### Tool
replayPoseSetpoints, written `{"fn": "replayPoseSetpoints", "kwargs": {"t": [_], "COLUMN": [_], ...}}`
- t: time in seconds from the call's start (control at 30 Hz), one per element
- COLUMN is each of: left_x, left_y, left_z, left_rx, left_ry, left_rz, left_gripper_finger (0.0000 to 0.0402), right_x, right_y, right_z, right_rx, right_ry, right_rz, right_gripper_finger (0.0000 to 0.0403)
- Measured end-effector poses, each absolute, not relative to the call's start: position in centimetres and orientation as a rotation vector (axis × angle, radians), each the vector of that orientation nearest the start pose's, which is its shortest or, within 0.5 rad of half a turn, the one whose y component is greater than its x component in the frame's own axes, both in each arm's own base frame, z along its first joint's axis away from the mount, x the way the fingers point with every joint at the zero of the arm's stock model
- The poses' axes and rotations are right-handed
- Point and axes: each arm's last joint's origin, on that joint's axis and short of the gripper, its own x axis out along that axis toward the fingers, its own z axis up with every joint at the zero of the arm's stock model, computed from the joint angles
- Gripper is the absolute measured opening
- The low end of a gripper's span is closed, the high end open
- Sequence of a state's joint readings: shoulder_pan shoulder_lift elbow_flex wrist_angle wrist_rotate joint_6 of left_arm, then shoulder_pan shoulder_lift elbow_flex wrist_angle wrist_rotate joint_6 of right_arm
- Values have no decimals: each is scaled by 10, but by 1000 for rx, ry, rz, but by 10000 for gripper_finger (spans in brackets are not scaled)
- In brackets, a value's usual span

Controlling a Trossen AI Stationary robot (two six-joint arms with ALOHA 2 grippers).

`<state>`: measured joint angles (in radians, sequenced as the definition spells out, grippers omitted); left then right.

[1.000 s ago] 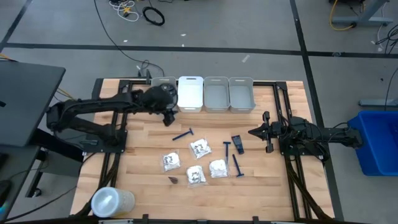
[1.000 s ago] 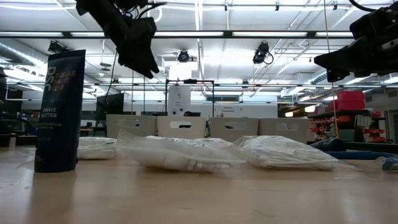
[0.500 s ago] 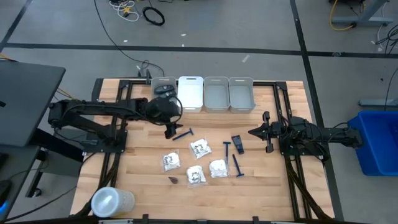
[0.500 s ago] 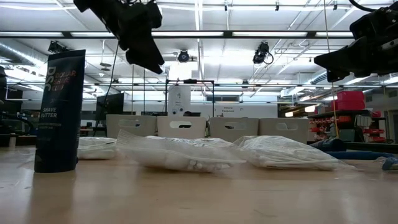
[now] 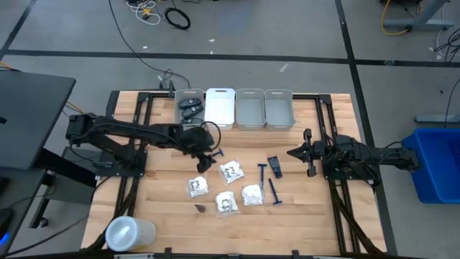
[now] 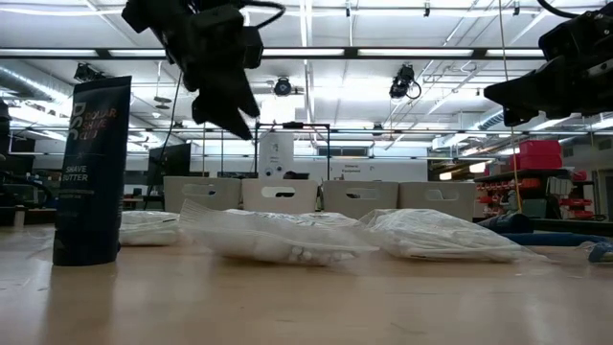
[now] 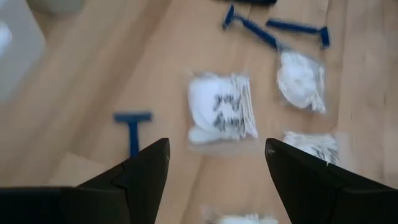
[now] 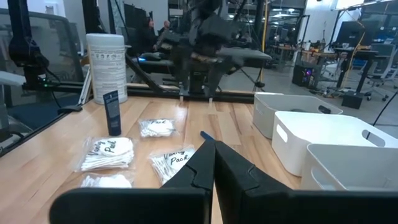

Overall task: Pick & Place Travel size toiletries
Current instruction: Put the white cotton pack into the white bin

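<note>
My left gripper (image 5: pixel 206 150) hangs open above the table's middle, over a blue razor (image 7: pixel 132 127) and next to a white printed packet (image 7: pixel 221 115). Two more razors (image 5: pixel 262 170) (image 5: pixel 273 191), several packets (image 5: pixel 226 203) and a dark case (image 5: pixel 274 166) lie flat on the wood. Three dark oval cases (image 5: pixel 190 108) lie in the leftmost grey bin (image 5: pixel 180 115). My right gripper (image 5: pixel 305 152) waits shut above the table's right side.
A row of bins stands at the far edge: one white (image 5: pixel 220 108) and two more grey (image 5: pixel 249 108) (image 5: pixel 279 108). A small dark tube (image 6: pixel 91 172) stands upright near the packets. A white canister (image 5: pixel 129 232) sits at the near left corner.
My left gripper has moved from over the leftmost bin toward the near edge and a little right, and has come lower; it now hangs above the blue razor. The dark cases in that bin have come into view.
</note>
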<state>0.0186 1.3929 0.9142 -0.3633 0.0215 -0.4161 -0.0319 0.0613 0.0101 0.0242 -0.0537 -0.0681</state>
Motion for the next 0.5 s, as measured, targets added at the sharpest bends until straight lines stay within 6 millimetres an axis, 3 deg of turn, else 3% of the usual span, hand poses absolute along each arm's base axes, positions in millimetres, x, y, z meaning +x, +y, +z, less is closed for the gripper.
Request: {"fn": "replayPoseSetpoints", "kwargs": {"t": [0.3, 0.5], "left_x": [289, 292], "left_y": [-1, -1], "left_z": [220, 227], "left_rx": [-493, -636], "left_ry": [883, 867], "left_rz": [169, 226], "left_gripper_finger": [270, 270], "right_x": [101, 101], "right_y": [-2, -2], "right_z": [163, 163], "right_rx": [-66, -66], "right_ry": [39, 40], "right_rz": [23, 23], "right_gripper_finger": [14, 14]}}
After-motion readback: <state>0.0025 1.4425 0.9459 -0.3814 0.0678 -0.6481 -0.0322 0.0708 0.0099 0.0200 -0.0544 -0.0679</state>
